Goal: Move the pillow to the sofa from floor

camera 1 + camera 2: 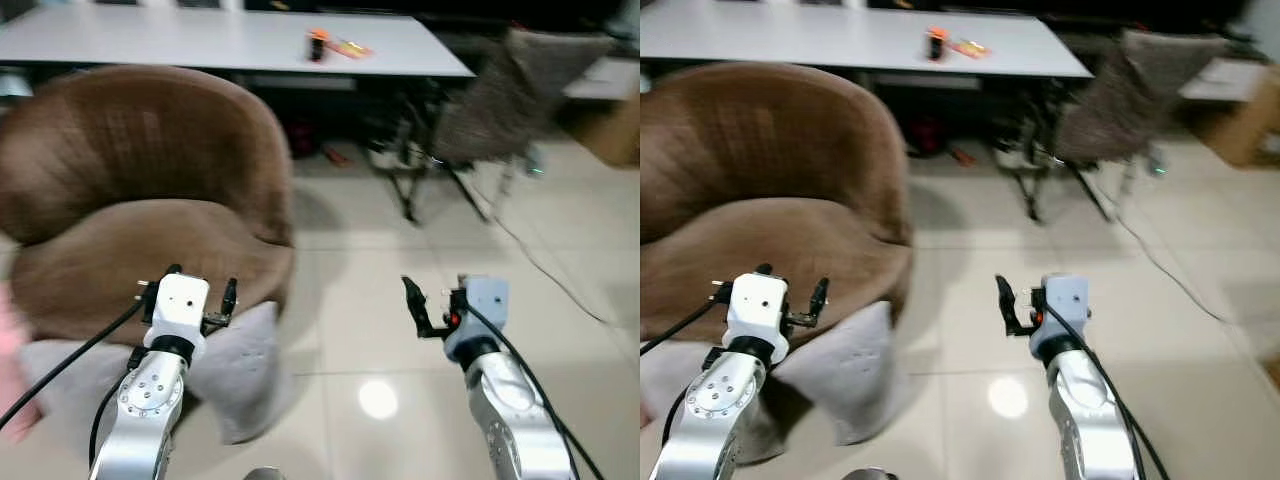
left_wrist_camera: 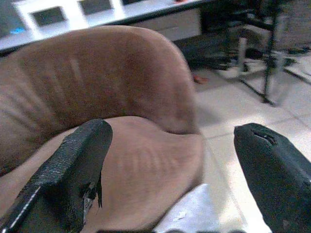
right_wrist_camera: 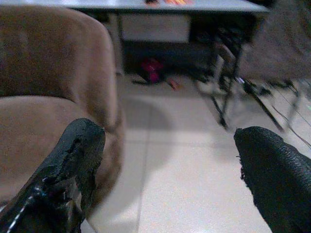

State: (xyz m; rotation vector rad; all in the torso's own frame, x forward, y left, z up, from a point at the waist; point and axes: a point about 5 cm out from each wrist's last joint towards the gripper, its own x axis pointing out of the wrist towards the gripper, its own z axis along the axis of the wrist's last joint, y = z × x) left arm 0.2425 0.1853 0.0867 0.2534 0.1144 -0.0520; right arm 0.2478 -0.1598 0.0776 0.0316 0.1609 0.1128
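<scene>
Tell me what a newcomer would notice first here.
A big brown sofa chair dominates the robot's left, with a grey pillow on the tiled floor against its front. The left tool hovers open above that pillow, and the right tool hangs open over bare floor.

Blurred, cut-off and covered parts

The left arm covers part of the grey pillow; the small orange items on the table are too blurred to name.

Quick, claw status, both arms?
Left claw: open, holding nothing, above the grey fabric pillow.
Right claw: open, holding nothing.
</scene>
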